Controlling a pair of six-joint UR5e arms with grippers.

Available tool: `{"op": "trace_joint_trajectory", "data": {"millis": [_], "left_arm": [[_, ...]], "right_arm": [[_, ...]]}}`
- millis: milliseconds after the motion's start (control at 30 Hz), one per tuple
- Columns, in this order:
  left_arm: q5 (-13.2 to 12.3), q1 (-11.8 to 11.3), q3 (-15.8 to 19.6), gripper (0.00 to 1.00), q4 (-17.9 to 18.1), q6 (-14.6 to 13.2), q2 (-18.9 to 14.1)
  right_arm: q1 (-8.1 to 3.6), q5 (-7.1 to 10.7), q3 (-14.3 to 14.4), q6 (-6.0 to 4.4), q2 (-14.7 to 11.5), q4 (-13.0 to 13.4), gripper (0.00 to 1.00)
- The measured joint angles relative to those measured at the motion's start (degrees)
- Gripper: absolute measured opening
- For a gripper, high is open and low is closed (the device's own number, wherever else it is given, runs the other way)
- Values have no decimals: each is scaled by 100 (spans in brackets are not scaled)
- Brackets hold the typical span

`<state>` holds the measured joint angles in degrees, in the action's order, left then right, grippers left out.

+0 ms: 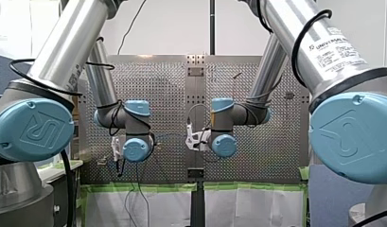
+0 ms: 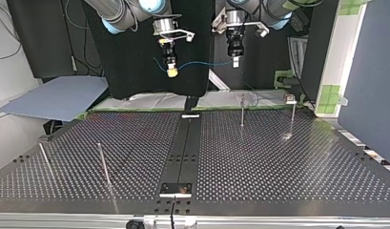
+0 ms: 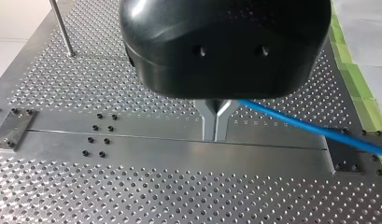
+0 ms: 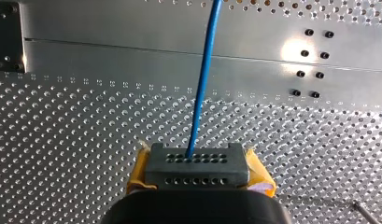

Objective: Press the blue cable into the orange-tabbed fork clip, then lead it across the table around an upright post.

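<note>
Both grippers hang high above the perforated table (image 2: 259, 157) with the blue cable (image 2: 202, 64) stretched between them. In the top view my right gripper (image 2: 171, 71), with yellow pads, is at the left and my left gripper (image 2: 235, 61) at the right. In the left wrist view the metal fingers (image 3: 215, 123) are pressed together, and the blue cable (image 3: 310, 126) leaves them sideways. In the right wrist view the yellow pads (image 4: 261, 175) are on either side of a dark perforated block, and the blue cable (image 4: 202, 84) runs straight ahead from it. I see no orange-tabbed clip clearly.
Thin upright posts stand on the table: two at the top view's far right (image 2: 242, 110) (image 2: 292, 117) and two at its near left (image 2: 103, 164) (image 2: 45, 160). A small fixture (image 2: 289, 99) sits at the far right edge. A dark rail (image 2: 185, 148) runs down the middle.
</note>
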<state>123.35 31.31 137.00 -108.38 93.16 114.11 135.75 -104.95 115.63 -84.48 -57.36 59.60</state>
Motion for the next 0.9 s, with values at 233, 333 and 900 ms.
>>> {"op": "trace_joint_trajectory", "data": {"millis": [233,333,900], "left_arm": [[0,0,0,0,0,0,0],[0,0,0,0,0,0,0],[1,-47,16,0,-193,-24,202]], "right_arm": [[0,0,-1,0,0,0,0],[0,0,0,0,0,0,0],[-1,0,-8,0,6,0,0]]}}
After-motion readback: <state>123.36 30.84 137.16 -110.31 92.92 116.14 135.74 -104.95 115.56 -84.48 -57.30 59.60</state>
